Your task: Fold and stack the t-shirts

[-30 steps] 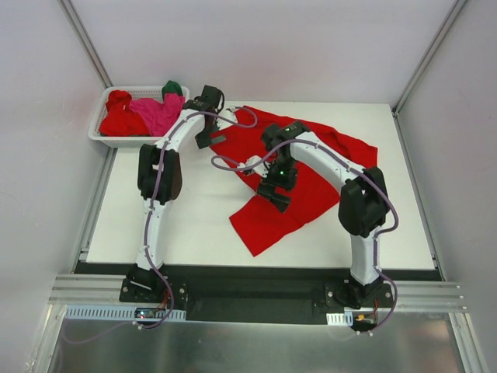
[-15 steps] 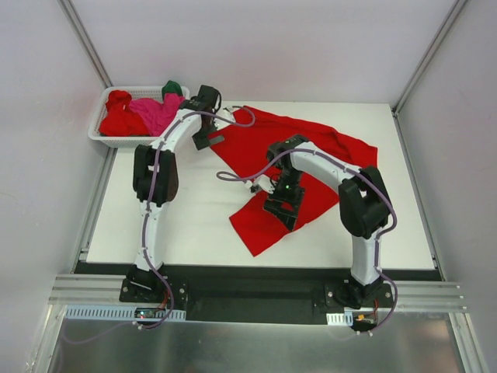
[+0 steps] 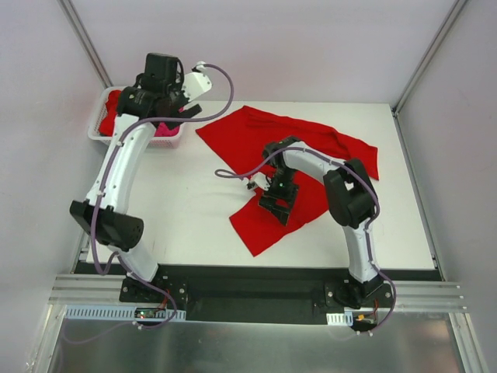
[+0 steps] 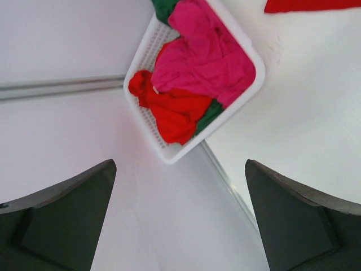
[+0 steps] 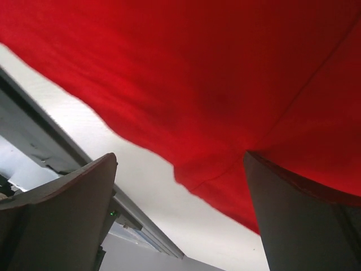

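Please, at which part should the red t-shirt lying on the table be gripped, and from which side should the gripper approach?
The red t-shirt lies flat, so only an edge can be pinched. Probably best is its near corner, which juts out onto the bare table: come down from above, on the bare-table side. The open right gripper is close to it.

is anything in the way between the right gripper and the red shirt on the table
Nothing visible does. The right gripper hangs open directly over the spread red t-shirt, and the wrist view shows only the cloth's edge and bare table below it.
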You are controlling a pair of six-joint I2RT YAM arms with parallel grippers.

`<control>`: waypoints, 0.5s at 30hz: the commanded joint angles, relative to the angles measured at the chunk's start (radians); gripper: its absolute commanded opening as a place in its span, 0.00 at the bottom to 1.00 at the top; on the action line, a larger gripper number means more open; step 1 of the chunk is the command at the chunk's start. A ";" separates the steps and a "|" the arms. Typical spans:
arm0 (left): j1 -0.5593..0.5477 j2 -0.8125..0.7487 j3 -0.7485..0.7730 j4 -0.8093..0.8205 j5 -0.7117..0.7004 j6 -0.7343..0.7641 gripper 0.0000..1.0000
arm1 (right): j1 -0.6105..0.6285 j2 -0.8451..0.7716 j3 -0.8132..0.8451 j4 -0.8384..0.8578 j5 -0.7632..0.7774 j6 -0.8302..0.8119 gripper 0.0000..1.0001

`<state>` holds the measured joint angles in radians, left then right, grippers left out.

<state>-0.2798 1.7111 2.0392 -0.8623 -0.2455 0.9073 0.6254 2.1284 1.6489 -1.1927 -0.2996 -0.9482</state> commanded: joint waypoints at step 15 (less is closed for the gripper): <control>-0.028 -0.130 0.019 -0.254 -0.112 -0.082 0.99 | -0.033 0.002 -0.067 -0.016 0.077 0.025 0.96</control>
<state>-0.2958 1.6112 2.0514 -1.0912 -0.3481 0.8608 0.6025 2.1731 1.6821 -1.1759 -0.2363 -0.9165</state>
